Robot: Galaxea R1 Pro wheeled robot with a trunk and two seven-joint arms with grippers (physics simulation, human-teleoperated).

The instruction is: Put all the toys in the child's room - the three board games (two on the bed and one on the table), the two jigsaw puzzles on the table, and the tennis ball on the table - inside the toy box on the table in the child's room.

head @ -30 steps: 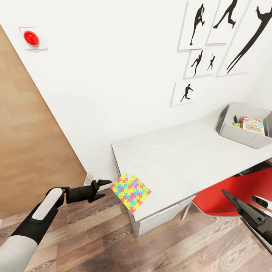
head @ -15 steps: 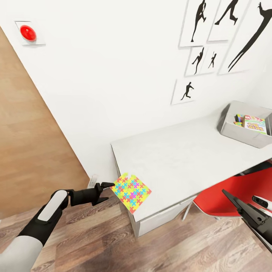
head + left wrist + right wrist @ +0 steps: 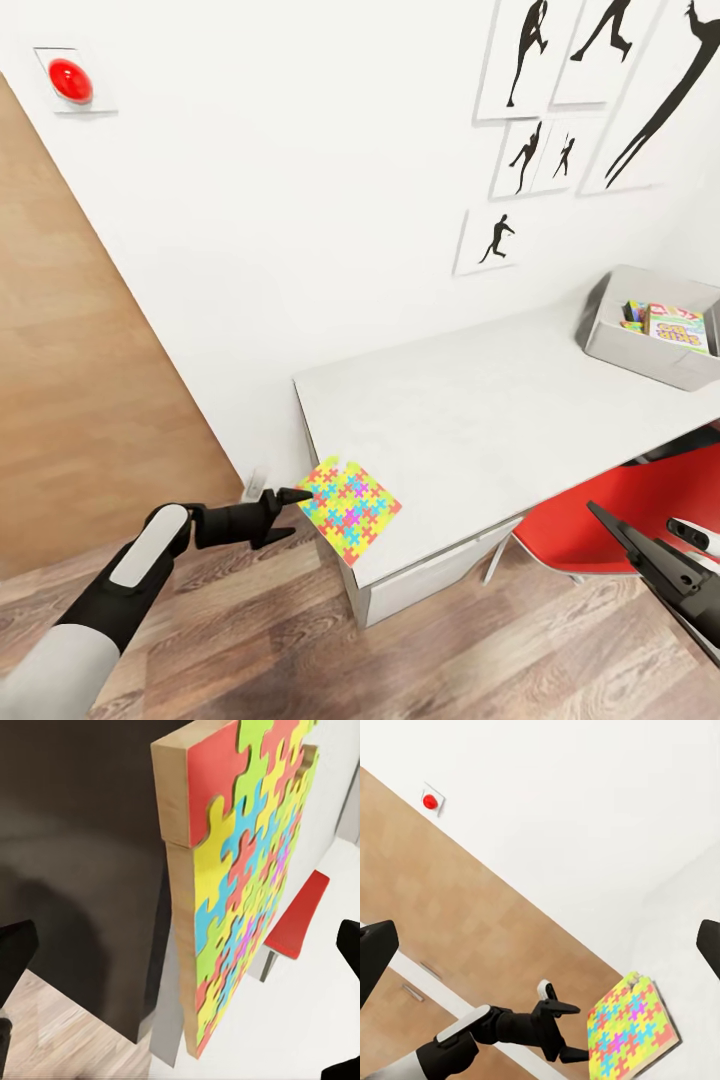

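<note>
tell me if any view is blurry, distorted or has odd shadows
Head view: sharp, evenly lit, wide-angle lean in the wall and table, soft shadow inside the toy box. Left wrist view: the jigsaw puzzle looms very close, with the dark table side beside it in shade. Right wrist view: crisp and bright, the left tool beside the puzzle, the wall almost washed out.
</note>
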